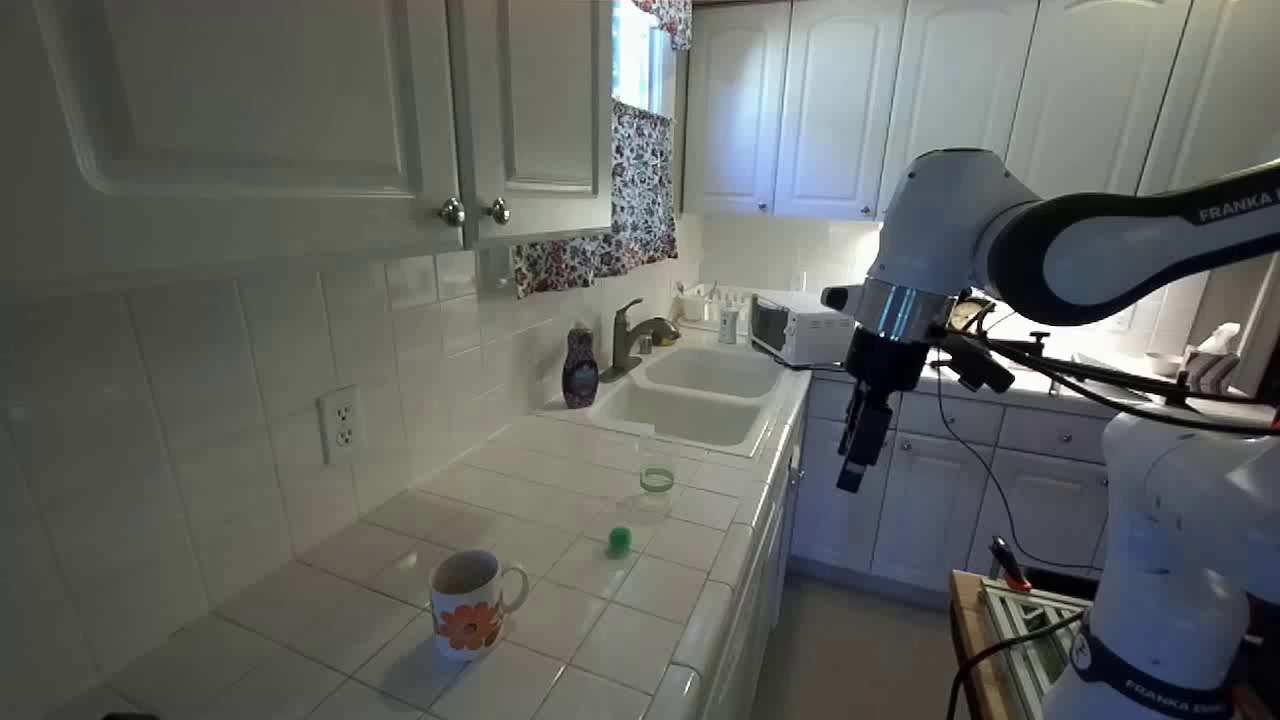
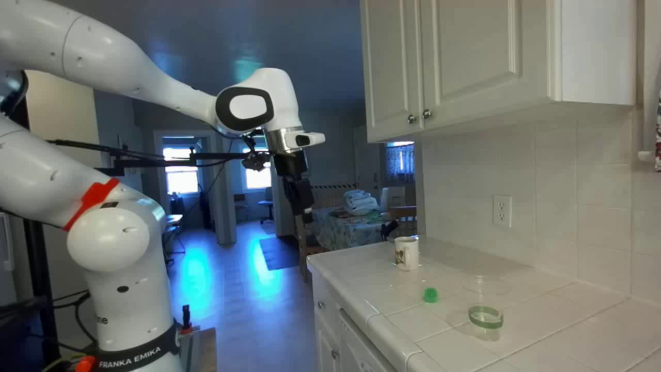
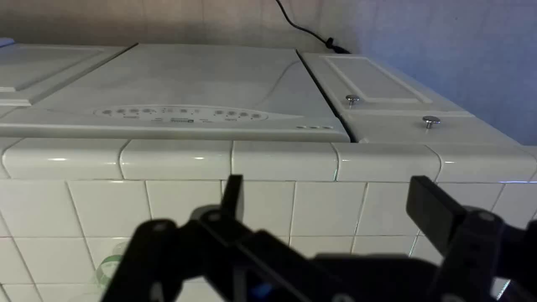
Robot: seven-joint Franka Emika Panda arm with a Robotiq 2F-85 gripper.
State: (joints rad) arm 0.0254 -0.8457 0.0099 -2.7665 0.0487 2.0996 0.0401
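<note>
My gripper (image 3: 327, 184) stands open in the wrist view, its black fingers wide apart with only countertop tiles seen between them. In an exterior view the gripper (image 1: 852, 470) hangs in the air off the counter's front edge, touching nothing. A clear container with a green band (image 1: 657, 481) stands on the tiled counter (image 1: 570, 590); its lower part shows at the wrist view's bottom left, partly behind the gripper. Close to it lies a small green ball (image 2: 430, 295), bumpy on its surface. Farther along sits a white mug (image 1: 466, 612) with an orange flower and a handle.
A double sink (image 1: 690, 400) with a faucet (image 1: 628, 340) and a dark purple bottle (image 1: 580, 370) lies beyond the container. A white microwave (image 1: 803, 328) is in the corner. Upper cabinets (image 2: 475, 67) overhang the counter. Below the counter edge is a dishwasher door (image 3: 201, 84).
</note>
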